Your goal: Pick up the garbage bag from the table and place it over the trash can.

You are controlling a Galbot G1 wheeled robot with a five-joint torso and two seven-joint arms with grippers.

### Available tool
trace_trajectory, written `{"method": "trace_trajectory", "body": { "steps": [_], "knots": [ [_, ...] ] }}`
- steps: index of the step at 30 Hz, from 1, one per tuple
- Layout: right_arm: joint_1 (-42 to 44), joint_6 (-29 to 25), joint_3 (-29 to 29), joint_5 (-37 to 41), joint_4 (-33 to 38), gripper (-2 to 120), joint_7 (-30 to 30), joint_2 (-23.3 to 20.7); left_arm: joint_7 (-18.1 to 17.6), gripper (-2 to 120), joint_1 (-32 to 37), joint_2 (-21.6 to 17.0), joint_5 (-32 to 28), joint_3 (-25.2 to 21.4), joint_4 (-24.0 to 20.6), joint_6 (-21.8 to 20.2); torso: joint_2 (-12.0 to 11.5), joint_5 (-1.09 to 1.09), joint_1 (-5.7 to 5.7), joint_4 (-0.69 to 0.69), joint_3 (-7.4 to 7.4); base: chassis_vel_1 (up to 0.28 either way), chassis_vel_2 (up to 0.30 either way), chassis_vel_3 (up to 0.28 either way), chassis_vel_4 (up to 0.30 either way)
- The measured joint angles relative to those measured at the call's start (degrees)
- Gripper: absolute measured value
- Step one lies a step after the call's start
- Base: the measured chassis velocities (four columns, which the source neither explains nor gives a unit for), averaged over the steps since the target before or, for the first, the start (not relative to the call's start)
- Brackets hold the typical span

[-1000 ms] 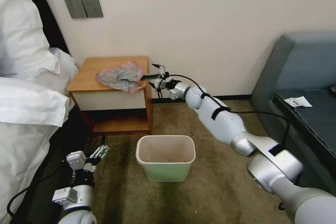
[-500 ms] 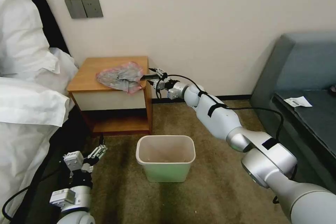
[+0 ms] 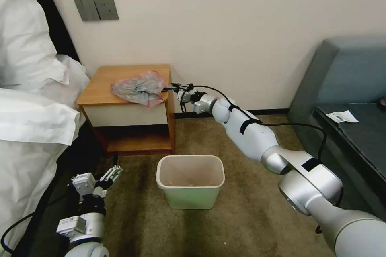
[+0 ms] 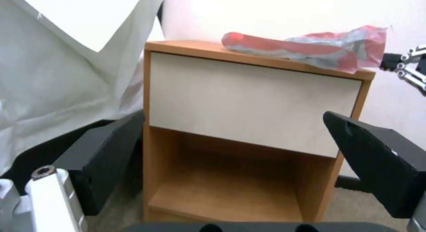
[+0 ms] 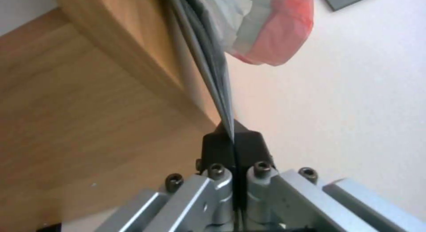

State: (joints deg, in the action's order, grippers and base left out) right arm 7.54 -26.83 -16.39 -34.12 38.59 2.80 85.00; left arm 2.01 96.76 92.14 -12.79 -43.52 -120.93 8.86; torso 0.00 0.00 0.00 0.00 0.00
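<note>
- Two arms are in the head view; the left end effector (image 3: 105, 180) hangs low near the carpet floor (image 3: 249, 217), beside the white bed linen (image 3: 28, 128), with its dark fingers (image 4: 377, 158) spread wide apart and nothing between them.
- Next, a little farther, the small rectangular plastic trash can (image 3: 190, 182) with cream rim and pale green body stands upright on the carpet, in front of the bench and well apart from both end effectors.
- Behind the trash can stands the small orange-brown wooden bench (image 3: 128, 108) with a cream drawer front and a low shelf; it is against the wall, between the bed and the stretched right arm.
- On top of the bench lies the thin silvery-grey plastic garbage bag (image 3: 138, 87) with a pink rim, crumpled, near the right front corner, and one part of it hangs a little over the front edge.
- The right end effector (image 3: 173, 86) is at the right edge of the bench top, and it is closed on the edge of the garbage bag; in the right wrist view the thin film (image 5: 208, 59) runs straight into the gap between the two pressed black pads (image 5: 215, 148).
- Farthest to the right, a grey-blue sofa (image 3: 345, 88) stands by the wall, with a small white paper slip (image 3: 341, 117) lying on it.
</note>
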Motion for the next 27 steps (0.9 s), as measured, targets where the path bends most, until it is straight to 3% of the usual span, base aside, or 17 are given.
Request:
{"method": "trace_trajectory", "body": {
  "steps": [9, 12, 14, 15, 16, 19, 20, 21, 22, 25, 27],
  "knots": [
    [0.9, 0.7, -0.5, 2.4, 5.3, 0, 0.0, -2.7, -0.2, 100, 0.0, 0.0, 0.3, 0.0, 0.0, 0.0, 0.0, 0.00, 0.00, 0.02, 0.00, 0.000, 0.000, 0.000, 0.000],
    [3.9, 7.4, -3.5, 10.8, 17.0, 0, -0.5, -9.1, -0.2, 100, 0.0, 0.0, 1.0, 0.0, 0.4, 0.0, 0.0, 0.00, 0.00, 0.01, 0.00, 0.000, 0.000, 0.000, 0.000],
    [4.9, 9.4, -4.2, 13.0, 20.3, 0, -0.7, -10.8, -0.3, 100, 0.0, 0.0, 1.1, 0.1, 0.6, 0.1, 0.0, 0.00, 0.00, -0.01, 0.00, 0.000, 0.000, 0.000, 0.000],
    [7.5, 13.5, -5.0, 17.2, 27.3, 0, -1.3, -14.0, -0.3, 100, 0.0, 0.0, 1.4, 0.3, 1.0, 0.3, 0.0, 0.00, 0.00, -0.02, -0.01, 0.000, 0.000, 0.000, 0.000],
    [7.5, 13.5, -5.0, 17.2, 27.3, 0, -1.3, -14.0, -0.3, 100, 0.0, 0.0, 1.4, 0.3, 1.0, 0.3, 0.0, 0.00, 0.00, -0.02, -0.01, 0.000, 0.000, 0.000, 0.000],
    [16.6, 21.2, -5.1, 23.2, 42.4, 0, -4.2, -19.3, -0.4, 100, -0.3, 0.0, 2.0, 1.3, 2.3, 0.5, 0.0, 0.02, 0.00, -0.02, -0.01, 0.000, 0.000, 0.000, 0.000],
    [16.6, 21.2, -5.1, 23.2, 42.4, 0, -4.2, -19.3, -0.4, 100, -0.3, 0.0, 2.0, 1.3, 2.3, 0.5, 0.0, 0.02, 0.00, -0.02, -0.01, 0.000, 0.000, 0.000, 0.000],
    [20.6, 23.1, -4.6, 24.2, 47.7, 0, -5.5, -20.6, -0.5, 100, -0.4, 0.0, 2.4, 1.9, 2.8, 0.5, 0.0, 0.02, -0.01, -0.01, -0.01, 0.000, 0.000, 0.000, 0.000],
    [20.6, 23.1, -4.6, 24.2, 47.7, 0, -5.5, -20.6, -0.5, 100, -0.4, 0.0, 2.4, 1.9, 2.8, 0.5, 0.0, 0.02, -0.01, -0.01, -0.01, 0.000, 0.000, 0.000, 0.000],
    [28.6, 24.8, -4.0, 23.0, 57.3, 0, -6.3, -22.7, -0.6, 100, -0.4, 0.0, 3.0, 2.9, 3.7, 0.5, 0.0, 0.00, 0.00, -0.01, -0.01, 0.000, 0.000, 0.000, 0.000],
    [30.4, 24.9, -3.9, 22.0, 58.8, 0, -6.4, -22.9, -0.7, 100, -0.4, 0.0, 3.0, 3.0, 3.9, 0.6, 0.0, 0.00, -0.01, 0.00, -0.01, 0.000, 0.000, 0.000, 0.000]
  ]
}}
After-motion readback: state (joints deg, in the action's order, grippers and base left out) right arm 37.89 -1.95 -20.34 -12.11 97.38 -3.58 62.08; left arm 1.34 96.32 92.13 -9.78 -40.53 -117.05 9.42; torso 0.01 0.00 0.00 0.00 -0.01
